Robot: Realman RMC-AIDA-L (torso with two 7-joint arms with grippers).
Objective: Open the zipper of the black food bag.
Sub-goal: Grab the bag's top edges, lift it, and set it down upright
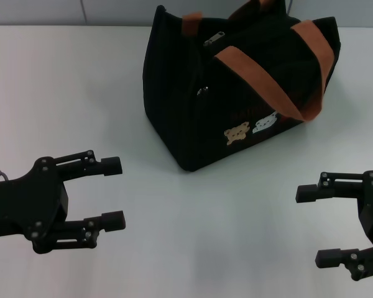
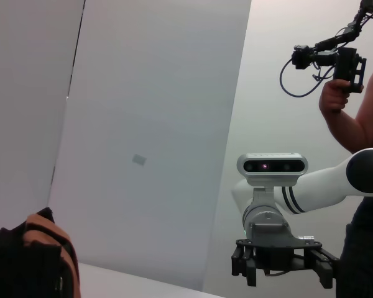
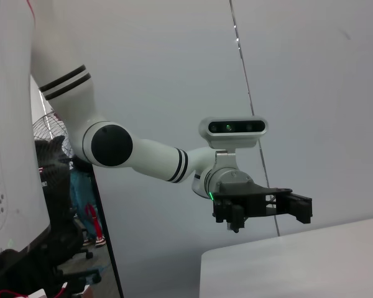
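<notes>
Both fingers open, black food bag beyond

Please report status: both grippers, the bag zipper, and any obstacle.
Left gripper open, right gripper open, both low, short of the black food bag. Zipper untouched, looks shut. Strap handles arch over the top.

Probably a robotics lab: bare white walls, white table, a person holding a jointed controller arm.
</notes>
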